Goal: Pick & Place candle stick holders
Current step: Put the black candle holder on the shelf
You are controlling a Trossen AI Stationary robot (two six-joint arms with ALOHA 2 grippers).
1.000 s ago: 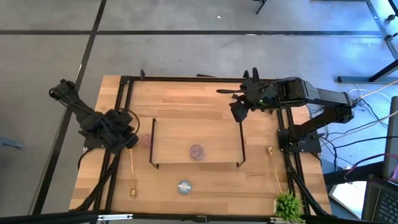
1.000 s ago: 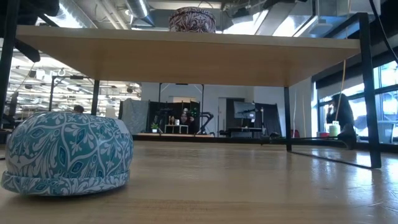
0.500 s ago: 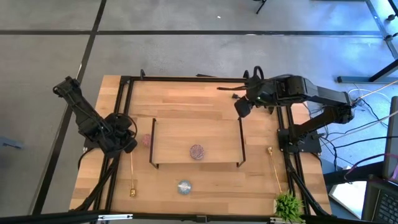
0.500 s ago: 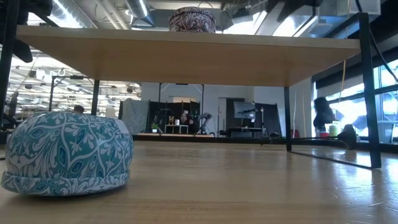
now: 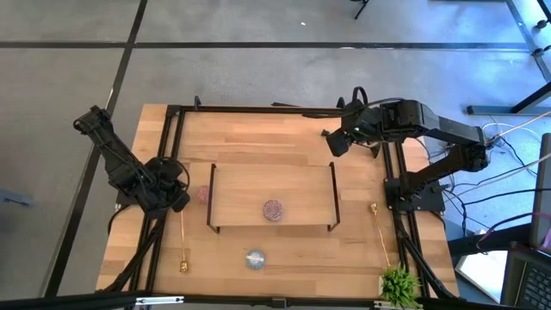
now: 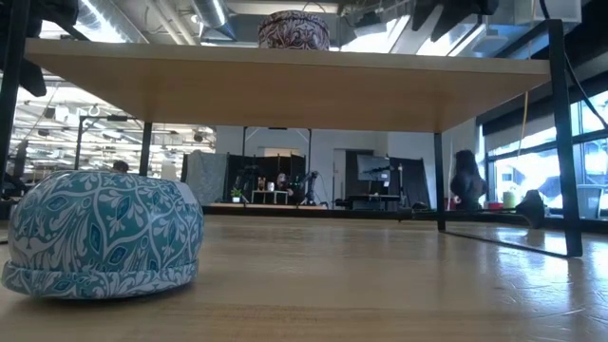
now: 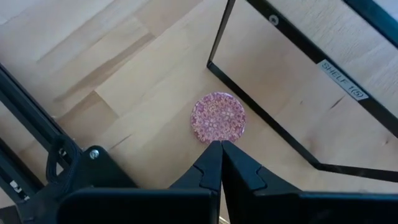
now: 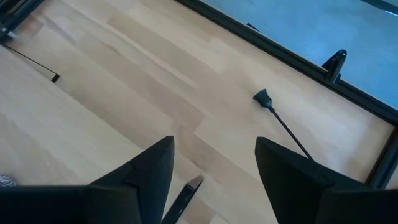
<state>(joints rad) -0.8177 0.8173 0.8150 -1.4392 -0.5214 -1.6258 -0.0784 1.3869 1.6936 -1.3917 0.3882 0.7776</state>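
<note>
My left gripper [image 5: 178,196] hangs shut at the table's left, its tips [image 7: 221,148] just short of the pink round holder [image 7: 217,117], which sits flat on the table beside the wooden board [image 5: 241,185]. Open at the far right, my right gripper [image 8: 214,158] is above the black stem holder [image 8: 283,124], which lies on its side. The mauve round [image 5: 272,208] stands on the board. In front of the board rests the pale blue round [image 5: 255,258]. Two gold stems [image 5: 182,237] [image 5: 380,234] lie flat, one near each side edge.
A black frame [image 5: 258,109] runs round the table's edges. The board stands on black end rails [image 5: 335,198], with room beneath it in the low view. A small green plant [image 5: 399,284] stands at the near right corner. A dark figure [image 6: 465,180] shows in the room beyond.
My right gripper has drawn back a little toward the table's far right corner and tipped further, staying open. The dark figure in the room behind has moved leftward in the low view.
</note>
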